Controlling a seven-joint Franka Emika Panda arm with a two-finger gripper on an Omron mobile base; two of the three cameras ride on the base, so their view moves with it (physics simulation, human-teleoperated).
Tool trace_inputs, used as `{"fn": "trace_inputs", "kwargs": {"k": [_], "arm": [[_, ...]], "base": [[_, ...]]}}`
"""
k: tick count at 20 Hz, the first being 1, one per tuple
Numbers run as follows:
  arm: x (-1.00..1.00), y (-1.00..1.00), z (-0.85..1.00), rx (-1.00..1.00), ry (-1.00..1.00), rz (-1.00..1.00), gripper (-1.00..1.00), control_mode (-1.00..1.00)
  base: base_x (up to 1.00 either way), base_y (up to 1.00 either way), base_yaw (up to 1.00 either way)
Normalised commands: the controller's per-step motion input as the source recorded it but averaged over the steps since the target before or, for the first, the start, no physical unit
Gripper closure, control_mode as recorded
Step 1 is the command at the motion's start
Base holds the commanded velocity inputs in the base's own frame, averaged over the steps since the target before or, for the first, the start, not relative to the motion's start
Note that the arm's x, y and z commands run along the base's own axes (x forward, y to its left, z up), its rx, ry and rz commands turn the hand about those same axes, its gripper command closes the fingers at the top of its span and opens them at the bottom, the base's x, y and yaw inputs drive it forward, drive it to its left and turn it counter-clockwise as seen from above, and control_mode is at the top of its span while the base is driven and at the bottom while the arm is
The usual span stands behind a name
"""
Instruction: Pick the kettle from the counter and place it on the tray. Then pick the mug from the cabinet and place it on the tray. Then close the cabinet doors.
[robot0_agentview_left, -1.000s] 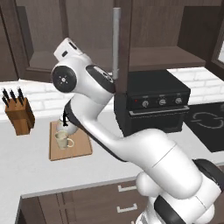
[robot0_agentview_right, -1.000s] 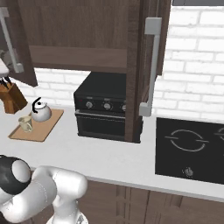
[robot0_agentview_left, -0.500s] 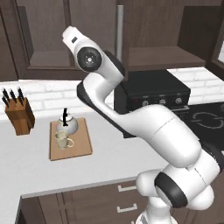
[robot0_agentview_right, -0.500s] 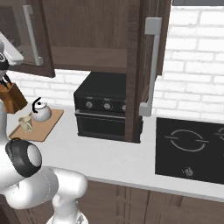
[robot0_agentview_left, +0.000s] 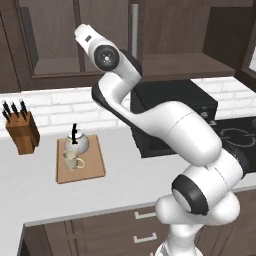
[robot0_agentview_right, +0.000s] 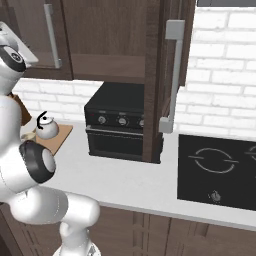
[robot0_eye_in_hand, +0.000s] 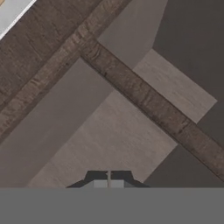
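The cabinet (robot0_agentview_left: 55, 45) is seen above the far side of the counter (robot0_agentview_left: 45, 195), one of the cabinet doors (robot0_agentview_right: 167, 75) standing open at the right. On the counter's left part the tray (robot0_agentview_left: 92, 167) is laid flat, right of a knife block (robot0_agentview_left: 22, 132). The kettle (robot0_agentview_left: 76, 143) is set on the tray's far end, the mug (robot0_agentview_left: 71, 160) just in front of it. The gripper (robot0_eye_in_hand: 108, 183) is raised before the cabinet, jaws pressed together, nothing held.
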Motion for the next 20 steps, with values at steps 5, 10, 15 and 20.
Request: {"fn": "trace_inputs", "kwargs": {"k": [5,10,15,20], "arm": [[0.40,0.00,-0.02,0.05,0.00,0.00,1.00,-1.00],[0.64,-0.05,-0.16,0.10,0.00,0.00,1.00,-1.00],[0.93,-0.21,-0.29,0.17,0.00,0.00,1.00,-1.00],[0.12,-0.02,-0.17,0.09,-0.05,0.00,1.00,-1.00]], "base": [[0.00,0.00,0.00],[0.00,0.00,0.00],[0.00,0.00,0.00],[0.00,0.00,0.00]]}}
